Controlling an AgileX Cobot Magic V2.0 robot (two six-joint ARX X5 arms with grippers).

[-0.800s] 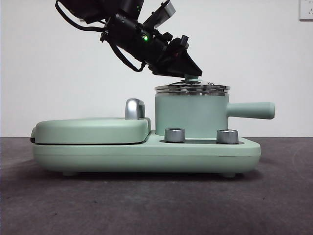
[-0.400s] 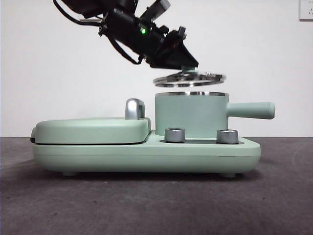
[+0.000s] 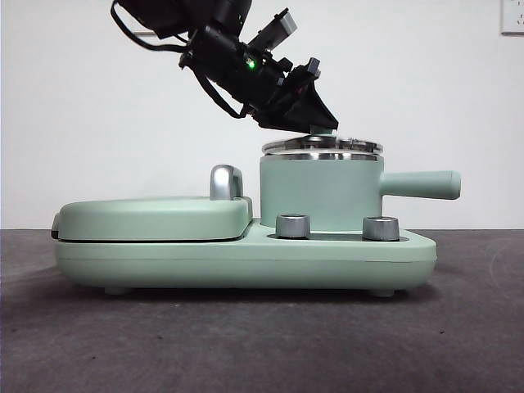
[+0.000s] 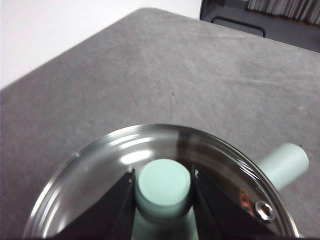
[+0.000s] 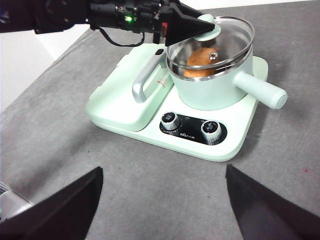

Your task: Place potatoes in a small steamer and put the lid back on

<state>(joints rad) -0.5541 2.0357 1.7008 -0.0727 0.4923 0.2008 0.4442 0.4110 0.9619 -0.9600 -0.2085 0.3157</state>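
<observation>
The small steamer [image 3: 319, 192] stands on the right half of the mint-green cooker base. An orange-brown potato [image 5: 200, 60] lies inside it, seen through the glass in the right wrist view. The lid [image 3: 322, 146] sits at the steamer's steel rim, roughly level. My left gripper [image 3: 319, 123] reaches down from the upper left and is shut on the lid's mint-green knob [image 4: 164, 186]. In the right wrist view the lid [image 5: 235, 35] covers the pot mouth with the left gripper [image 5: 200, 25] on its knob. My right gripper [image 5: 165, 205] hangs open well in front of the cooker, holding nothing.
The flat griddle section [image 3: 151, 217] with its chrome handle [image 3: 226, 182] fills the cooker's left half. Two steel dials [image 3: 293, 226] [image 3: 381, 228] sit in front of the pot. The steamer's side handle [image 3: 422, 185] juts right. A dark box [image 4: 260, 17] stands at the table's far edge.
Half a second ago the lid hung tilted above the steamer. The left gripper has since lowered it to the steel rim, about where it sat one second ago.
</observation>
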